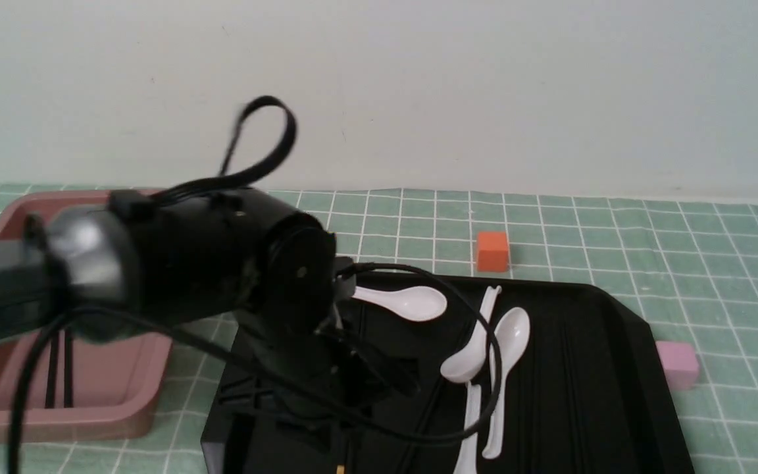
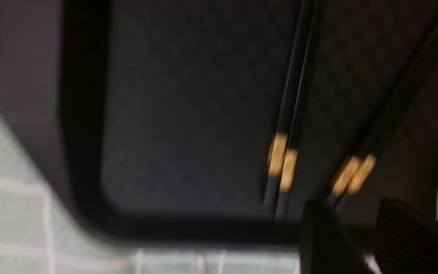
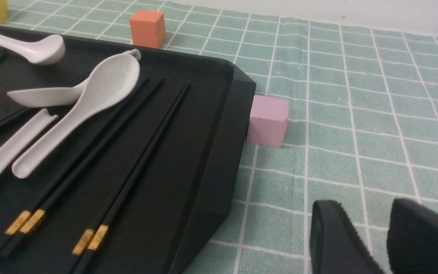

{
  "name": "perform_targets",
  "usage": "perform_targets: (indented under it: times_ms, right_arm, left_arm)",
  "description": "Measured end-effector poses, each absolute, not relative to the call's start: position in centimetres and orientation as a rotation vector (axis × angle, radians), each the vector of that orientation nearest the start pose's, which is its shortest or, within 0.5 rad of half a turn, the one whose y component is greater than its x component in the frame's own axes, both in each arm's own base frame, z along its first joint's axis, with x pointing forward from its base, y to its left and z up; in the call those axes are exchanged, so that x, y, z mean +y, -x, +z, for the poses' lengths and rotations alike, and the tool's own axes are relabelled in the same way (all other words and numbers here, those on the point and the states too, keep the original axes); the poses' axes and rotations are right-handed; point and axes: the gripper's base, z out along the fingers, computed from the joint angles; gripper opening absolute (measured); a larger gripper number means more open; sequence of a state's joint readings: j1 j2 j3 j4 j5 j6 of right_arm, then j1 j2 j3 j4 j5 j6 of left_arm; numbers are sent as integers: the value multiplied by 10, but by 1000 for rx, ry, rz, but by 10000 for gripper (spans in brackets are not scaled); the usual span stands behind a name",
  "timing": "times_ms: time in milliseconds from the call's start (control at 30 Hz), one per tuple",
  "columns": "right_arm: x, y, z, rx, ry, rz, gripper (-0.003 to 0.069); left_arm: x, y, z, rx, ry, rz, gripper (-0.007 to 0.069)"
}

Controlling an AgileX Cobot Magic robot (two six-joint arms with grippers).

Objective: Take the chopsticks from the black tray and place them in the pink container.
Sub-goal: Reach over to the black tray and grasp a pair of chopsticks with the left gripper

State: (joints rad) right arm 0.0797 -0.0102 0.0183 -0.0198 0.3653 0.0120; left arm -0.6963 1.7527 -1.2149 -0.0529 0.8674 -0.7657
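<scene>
Farthest left, the pink container (image 1: 99,401) sits on the desk (image 1: 714,263) with dark sticks (image 1: 56,368) inside. Just right lies the black tray (image 1: 616,368); the left hand (image 2: 352,213) hovers over its near left part, fingers narrowly apart, close to the gold-banded ends of the chopsticks (image 2: 293,106) on the tray floor, though blur hides any contact. White spoons (image 1: 504,342) lie mid-tray. An orange cube (image 1: 492,251) stands beyond the tray, a pink cube (image 1: 678,363) just beside its right rim. Rightmost, the right hand (image 3: 367,213) hangs over the desk, narrowly parted, holding nothing.
</scene>
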Motion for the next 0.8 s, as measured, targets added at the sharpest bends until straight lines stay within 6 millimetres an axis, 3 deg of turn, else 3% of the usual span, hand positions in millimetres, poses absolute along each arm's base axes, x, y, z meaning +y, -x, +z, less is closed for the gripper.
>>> perform_targets:
  times_ms: [133,300,500,800]
  right_arm:
    - [4,-53,175,1856,75,44,240]
    - [4,-53,175,1856,76,43,240]
    - [4,-53,175,1856,76,43,240]
    - [4,-53,175,1856,76,43,240]
  left_arm:
    - [-238,-280,205,2968,139,-280,306]
    - [-243,-289,186,2992,92,-217,316]
    - [-242,-295,168,2983,20,-115,290]
    - [-243,-301,148,3000,-18,-42,195]
